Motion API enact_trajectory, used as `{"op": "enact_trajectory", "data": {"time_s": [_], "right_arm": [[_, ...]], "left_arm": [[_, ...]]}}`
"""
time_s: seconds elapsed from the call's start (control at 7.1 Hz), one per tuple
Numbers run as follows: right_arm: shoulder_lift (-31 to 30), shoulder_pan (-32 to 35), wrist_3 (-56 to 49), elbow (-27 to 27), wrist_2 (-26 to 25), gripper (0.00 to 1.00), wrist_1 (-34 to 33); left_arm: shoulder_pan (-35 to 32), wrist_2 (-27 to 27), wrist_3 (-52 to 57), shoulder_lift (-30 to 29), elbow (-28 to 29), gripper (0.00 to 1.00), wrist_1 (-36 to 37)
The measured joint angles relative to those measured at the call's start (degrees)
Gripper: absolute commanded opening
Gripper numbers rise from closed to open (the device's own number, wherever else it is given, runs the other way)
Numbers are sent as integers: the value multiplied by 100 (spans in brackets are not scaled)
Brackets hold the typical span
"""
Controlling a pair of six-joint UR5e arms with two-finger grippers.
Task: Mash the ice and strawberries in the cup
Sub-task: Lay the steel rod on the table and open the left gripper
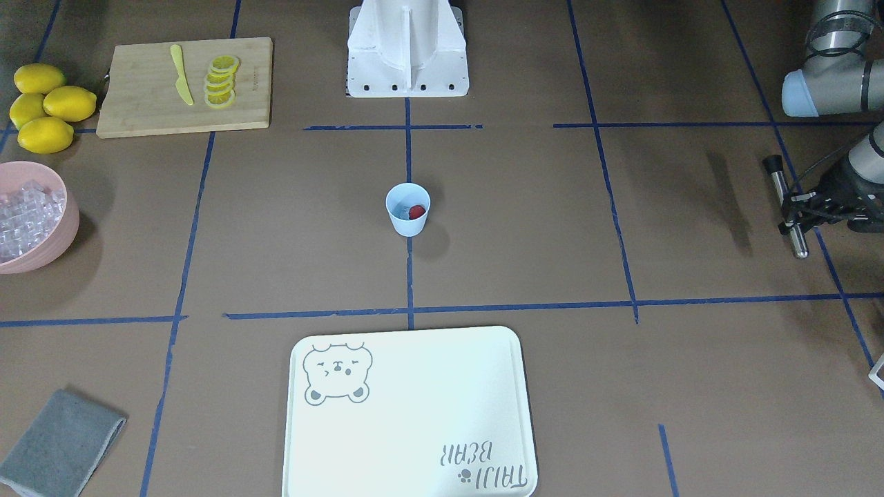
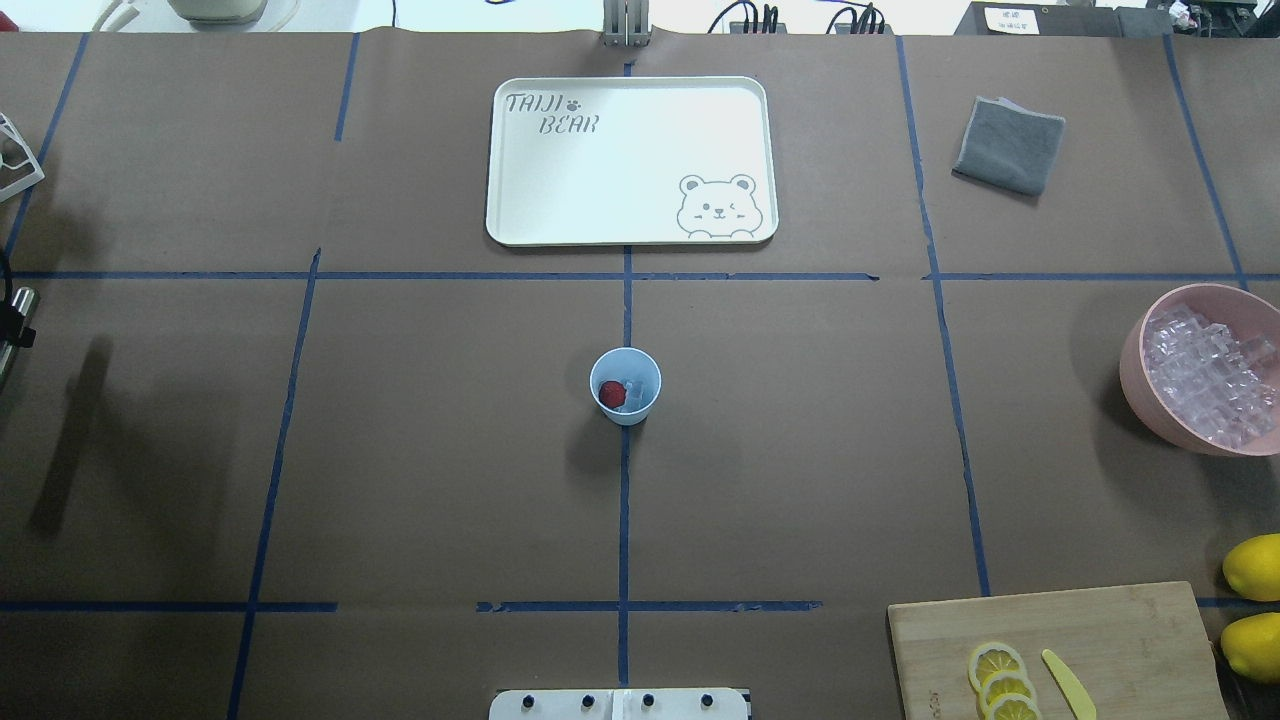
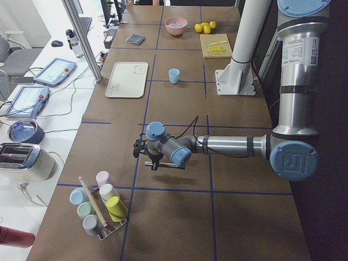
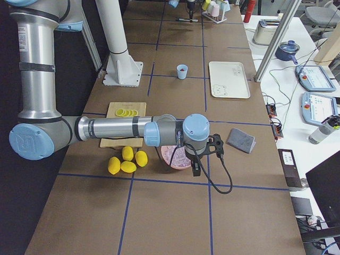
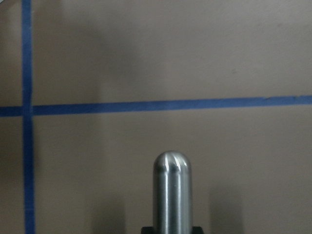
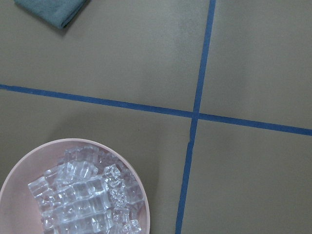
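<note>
The light-blue cup (image 1: pixel 407 210) stands upright at the table's centre, where it also shows from overhead as the cup (image 2: pixel 625 387). Inside lie one red strawberry (image 2: pixel 612 393) and a little clear ice (image 2: pixel 635 397). My left gripper (image 1: pixel 793 207) hovers far off at the table's left end, shut on a metal muddler (image 1: pixel 799 241) with a black top. The muddler's rounded tip (image 5: pixel 172 185) points at bare table. My right gripper (image 4: pixel 204 154) hangs over the pink bowl, and it is wide open.
A pink bowl (image 2: pixel 1135 370) full of ice cubes (image 6: pixel 83 195) sits at the right end, beside several lemons (image 1: pixel 45 103) and a cutting board (image 1: pixel 145 103) with lemon slices and a yellow knife. A white tray (image 2: pixel 600 180) and grey cloth (image 2: pixel 1008 143) lie beyond the cup.
</note>
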Motion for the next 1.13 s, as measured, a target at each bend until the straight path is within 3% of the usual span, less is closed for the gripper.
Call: {"op": "enact_trajectory", "data": {"time_s": [0.42,0.7,0.85,0.99,1.13], "right_arm": [[0,-7,1,0,3,99,0],[3,-9,2,5,3,99,0],[9,-9,1,8,2,99,0],[19,-9,-1,8,-2,99,0],[30,-9,0,9,-4,99,0]], "left_arm": [[34,424,34,103,121,0,4],[40,541,29,109,143,8,4],[40,570,27,107,145,32,6],[40,585,27,105,147,99,4],[40,593,16,104,145,100,-4]]}}
